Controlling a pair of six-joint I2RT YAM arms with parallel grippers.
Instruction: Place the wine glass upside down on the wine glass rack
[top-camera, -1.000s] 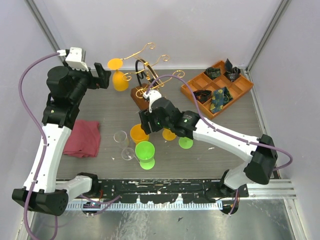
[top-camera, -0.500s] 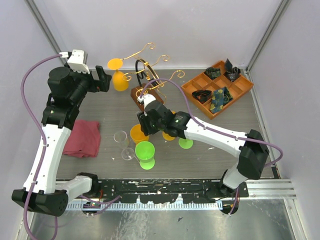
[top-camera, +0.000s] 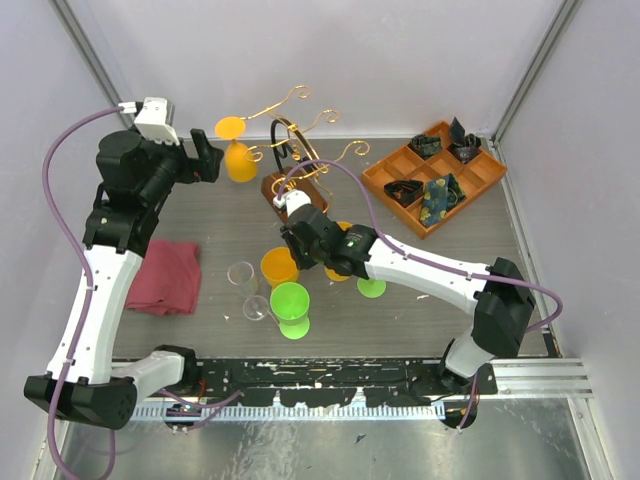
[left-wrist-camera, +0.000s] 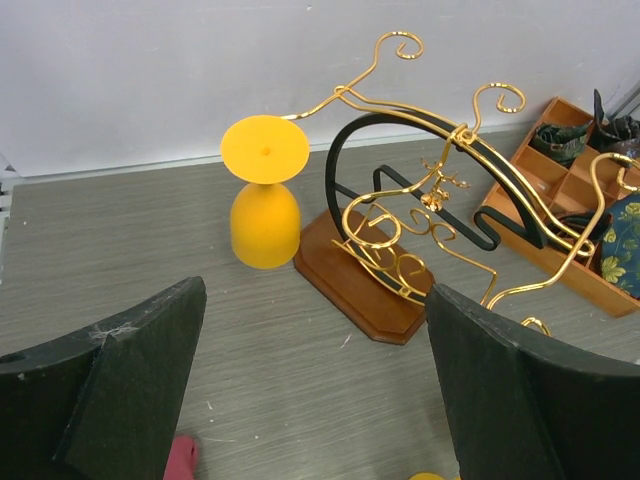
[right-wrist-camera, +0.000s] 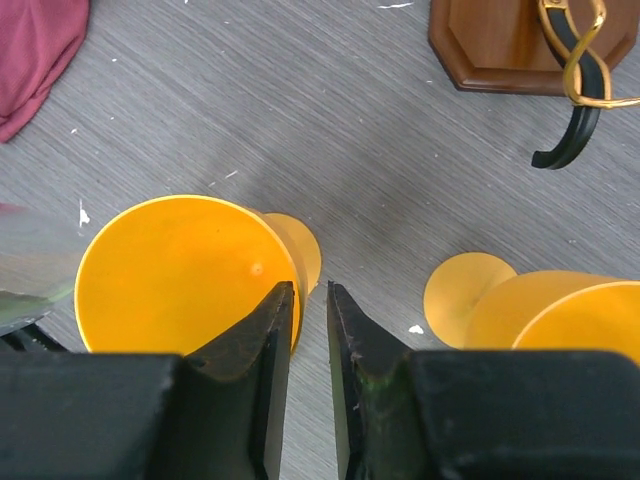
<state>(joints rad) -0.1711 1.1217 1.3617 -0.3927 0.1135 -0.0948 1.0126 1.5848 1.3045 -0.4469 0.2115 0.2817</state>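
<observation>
Narrowed from the wider stance of a second earlier, the right fingers (right-wrist-camera: 282, 305) had also drawn leftward over the orange plastic wine glass (right-wrist-camera: 180, 275). One finger sat above its open mouth and the other outside its rim; whether they actually pinched the rim could not be told. The left fingers (left-wrist-camera: 150, 380) had kept their place near the far left corner, spread wide and holding nothing.

The grey wood-grain surface (top-camera: 210, 215) lay between plain pale walls that met at metal corner posts.

That orange glass stood about the middle of the surface, mouth up and foot down, its long axis vertical. It was on the near side of the gold wire wine glass rack (left-wrist-camera: 345, 265), which had a dark hoop and a brown wooden base. A second orange wine glass (left-wrist-camera: 265, 215) sat inverted, foot uppermost, at the tip of the rack's left arm. An orange compartment tray (top-camera: 482, 172) lay at the far right corner, and a crumpled red cloth (top-camera: 165, 275) lay toward the left edge.
</observation>
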